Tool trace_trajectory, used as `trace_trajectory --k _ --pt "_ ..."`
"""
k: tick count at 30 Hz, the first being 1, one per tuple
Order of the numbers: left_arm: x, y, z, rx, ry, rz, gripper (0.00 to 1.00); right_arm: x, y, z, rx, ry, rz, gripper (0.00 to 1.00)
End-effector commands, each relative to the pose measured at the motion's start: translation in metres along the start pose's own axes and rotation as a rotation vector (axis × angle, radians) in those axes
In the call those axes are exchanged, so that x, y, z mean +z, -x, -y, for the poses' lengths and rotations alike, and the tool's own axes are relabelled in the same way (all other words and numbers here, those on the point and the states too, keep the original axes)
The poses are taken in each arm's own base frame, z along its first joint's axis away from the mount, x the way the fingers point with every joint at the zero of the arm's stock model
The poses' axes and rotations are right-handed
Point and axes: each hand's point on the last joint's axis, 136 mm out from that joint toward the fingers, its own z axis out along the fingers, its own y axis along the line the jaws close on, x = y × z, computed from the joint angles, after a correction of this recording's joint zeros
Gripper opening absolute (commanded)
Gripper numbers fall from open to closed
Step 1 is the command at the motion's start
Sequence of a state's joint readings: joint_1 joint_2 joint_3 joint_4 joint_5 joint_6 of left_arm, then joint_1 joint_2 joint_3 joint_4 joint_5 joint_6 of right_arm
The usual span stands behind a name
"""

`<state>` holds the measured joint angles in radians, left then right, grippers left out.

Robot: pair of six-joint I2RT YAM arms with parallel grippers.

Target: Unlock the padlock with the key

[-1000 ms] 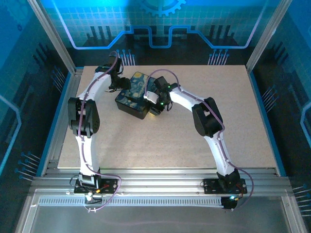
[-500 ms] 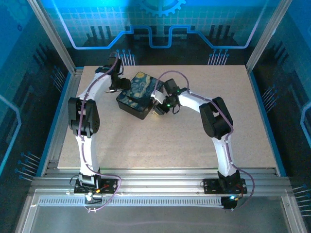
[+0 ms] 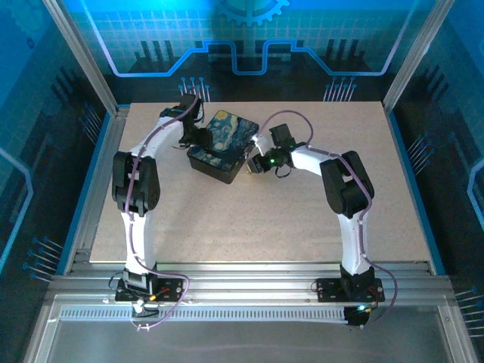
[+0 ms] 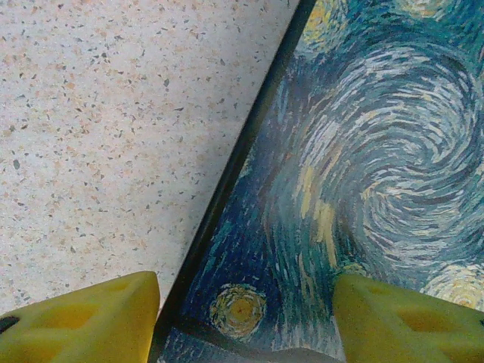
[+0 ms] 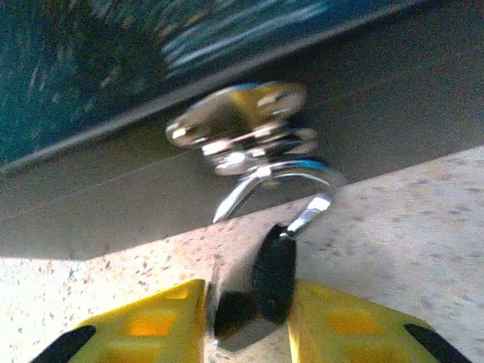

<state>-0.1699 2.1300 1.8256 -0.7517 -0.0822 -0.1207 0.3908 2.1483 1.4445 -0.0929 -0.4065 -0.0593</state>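
Padlock [image 5: 265,283] was seen in the right wrist view hanging at the side of a dark box [image 5: 91,60], its thin silvery shackle [image 5: 272,178] hooked through a shiny metal latch [image 5: 234,121] on the box wall, its dark body resting low against the speckled table [image 5: 416,212]. The body was held between the two yellow fingers of the right end effector [image 5: 246,295], which appeared clamped on it from both sides, though that picture was blurred. From above, the right end effector [image 3: 252,165] was found at the right front side of the box [image 3: 221,144], which stood at an angle on the table [image 3: 302,227], toward its far left part. The left end effector [image 3: 195,140] was placed at the box's left side. In the left wrist view its fingers were spread wide apart, and the left end effector [image 4: 242,302] was poised over the edge of the box [image 4: 340,151]: one yellow fingertip [image 4: 83,325] was seen above the table [image 4: 113,113], the other above the swirling blue and yellow painted lid. Nothing was gripped between them.
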Motion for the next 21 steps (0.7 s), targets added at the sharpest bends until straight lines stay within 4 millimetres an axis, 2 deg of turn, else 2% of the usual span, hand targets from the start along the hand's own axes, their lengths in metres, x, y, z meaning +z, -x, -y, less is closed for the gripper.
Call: trace_trajectory --k 1,7,13,17,21 --pt "0.015 -0.025 -0.009 0.024 0.042 -0.072 0.63 -0.032 0.060 -0.012 -0.020 0.041 0.212 0.33" --pt "0.022 -0.034 -0.011 0.017 0.048 -0.089 0.62 -0.031 0.062 0.001 0.021 0.022 0.222 0.34" --pt "0.018 -0.030 -0.011 0.015 0.054 -0.078 0.62 -0.038 0.050 0.001 -0.007 0.086 0.166 0.50" --pt "0.015 -0.025 -0.010 0.006 0.051 -0.066 0.62 -0.036 0.038 0.014 0.139 0.126 0.095 0.52" --pt "0.014 -0.023 -0.012 -0.012 0.057 -0.058 0.63 -0.023 0.018 0.017 0.279 0.092 0.050 0.55"
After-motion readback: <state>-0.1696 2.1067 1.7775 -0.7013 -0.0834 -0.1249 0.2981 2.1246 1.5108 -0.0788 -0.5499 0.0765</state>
